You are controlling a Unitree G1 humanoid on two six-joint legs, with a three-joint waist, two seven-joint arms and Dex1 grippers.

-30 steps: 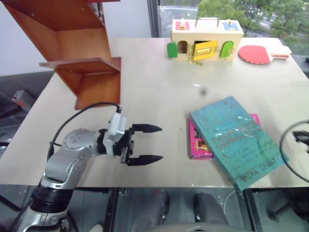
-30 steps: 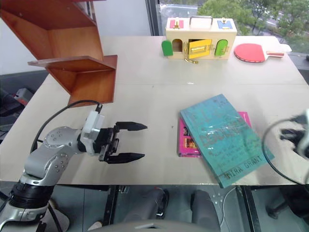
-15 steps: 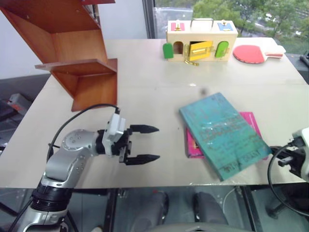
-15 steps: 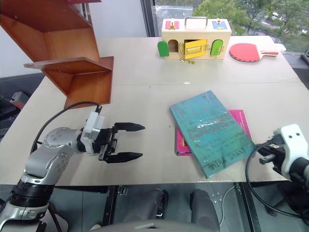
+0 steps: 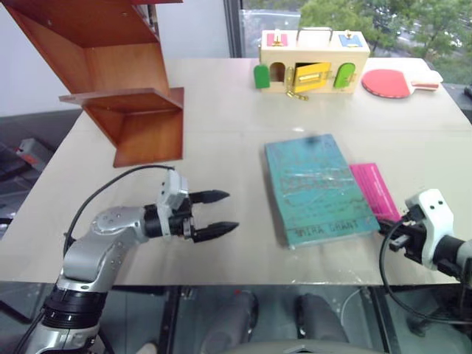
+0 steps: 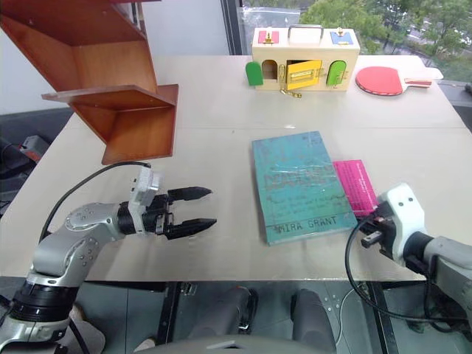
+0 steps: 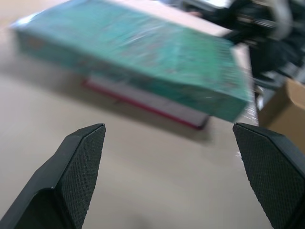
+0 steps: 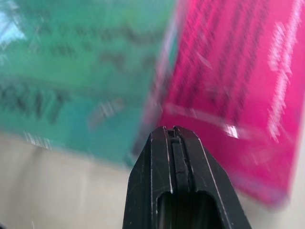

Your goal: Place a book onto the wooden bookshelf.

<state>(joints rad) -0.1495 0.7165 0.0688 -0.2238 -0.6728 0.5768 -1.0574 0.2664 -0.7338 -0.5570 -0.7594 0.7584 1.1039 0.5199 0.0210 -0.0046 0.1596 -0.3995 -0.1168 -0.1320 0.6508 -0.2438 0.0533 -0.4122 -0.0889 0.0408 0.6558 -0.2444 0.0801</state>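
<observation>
On the counter [image 5: 221, 125] the book [image 5: 316, 188] lay flat, partly over a pink book [image 5: 373, 190]. Near its right corner sat the right tool [image 8: 172, 136], fingers shut and empty. Well to its left hovered the left tool [image 5: 218, 212], wide open, empty. At the far left stood the wooden bookshelf [image 5: 110, 74].

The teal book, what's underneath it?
A pink book lies under the teal book, sticking out along one side. The rest of it is covered, so its full cover can't be seen.
</observation>
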